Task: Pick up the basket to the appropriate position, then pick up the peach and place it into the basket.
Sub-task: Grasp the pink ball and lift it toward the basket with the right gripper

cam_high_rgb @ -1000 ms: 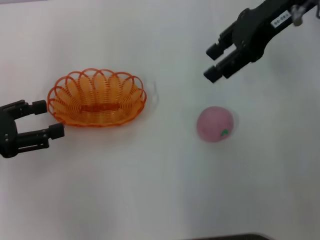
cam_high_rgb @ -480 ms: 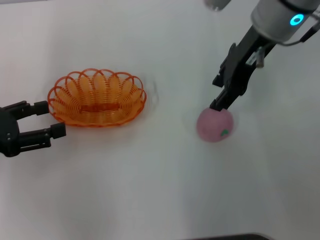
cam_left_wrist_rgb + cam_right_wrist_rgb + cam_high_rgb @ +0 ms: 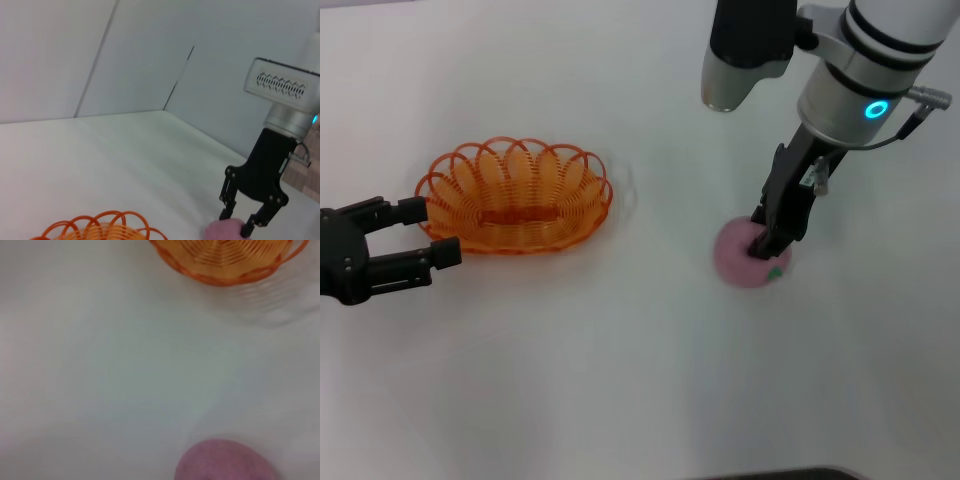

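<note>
Tabletop (image 3: pixel 620 350), plain white, fills the head view. On its left part sits the small oval orange basket of looped wire with a scalloped rim (image 3: pixel 514 195), upright. The black left hand (image 3: pixel 425 235) lies just beside the basket's left end, its two fingers spread apart with nothing between them. Well to the right rests the round pink toy peach with a small green leaf mark (image 3: pixel 738 258). The right hand (image 3: pixel 766 242) points straight down onto it, black fingers spread around the fruit's top, tips at its surface.

From the left wrist, the basket's looped rim (image 3: pixel 100 227) shows near the camera, and farther off the right hand (image 3: pixel 235 223) straddles the peach (image 3: pixel 224 231), one finger on each side.

From the right wrist, the peach (image 3: pixel 227 462) sits close to the camera on the bare tabletop (image 3: pixel 110 365), with the basket (image 3: pixel 225 260) well beyond it.
</note>
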Available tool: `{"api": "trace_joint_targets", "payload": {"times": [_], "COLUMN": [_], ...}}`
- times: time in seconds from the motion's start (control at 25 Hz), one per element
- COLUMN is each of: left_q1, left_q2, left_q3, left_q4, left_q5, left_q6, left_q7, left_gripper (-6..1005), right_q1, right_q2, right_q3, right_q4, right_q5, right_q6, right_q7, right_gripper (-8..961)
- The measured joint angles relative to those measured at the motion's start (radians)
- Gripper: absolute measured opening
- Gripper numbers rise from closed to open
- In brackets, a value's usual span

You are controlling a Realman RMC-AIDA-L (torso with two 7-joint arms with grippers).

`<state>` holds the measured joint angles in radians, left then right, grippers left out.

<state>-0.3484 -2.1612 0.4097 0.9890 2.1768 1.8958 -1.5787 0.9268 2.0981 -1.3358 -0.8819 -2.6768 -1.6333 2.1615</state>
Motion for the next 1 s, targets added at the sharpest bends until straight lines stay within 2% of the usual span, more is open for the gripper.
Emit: {"api": "trace_joint_targets", "payload": {"times": [0.16,0.4,0.6,0.76,0.88,1.0], "left_q1": [-0.003,-0.004,-0.004,-0.004,-0.004,-0.005], "left_q2": [0.000,0.001,0.000,0.000,0.001,0.001], "left_q3": [0.006,0.011,0.011,0.011,0.011,0.011], "left_q4": [-0.009,-0.009,-0.010,-0.011,-0.011,-0.021], "left_q5": [0.000,0.000,0.000,0.000,0.000,0.000], "left_q6": [-0.005,-0.007,-0.008,-0.008,-0.008,-0.008], "left_q7": [-0.001,-0.012,-0.012,-0.014,-0.015,-0.015], "left_gripper": [861,861,861,861,861,861], "right_q1": [-0.003,-0.006,-0.005,0.004,0.008,0.025], "right_q2": [0.000,-0.002,-0.003,-0.012,-0.014,-0.013], "right_q3": [-0.012,-0.013,-0.009,0.051,0.149,0.210], "right_q4": [0.012,0.006,0.002,-0.041,-0.131,-0.181], "right_q5": [0.015,0.022,0.023,0.050,0.078,0.110], "right_q6": [0.012,0.006,-0.004,-0.066,-0.117,-0.096], "right_q7": [-0.001,-0.002,-0.007,-0.022,-0.040,-0.044], "right_gripper": [469,225,60,54,50,45]}}
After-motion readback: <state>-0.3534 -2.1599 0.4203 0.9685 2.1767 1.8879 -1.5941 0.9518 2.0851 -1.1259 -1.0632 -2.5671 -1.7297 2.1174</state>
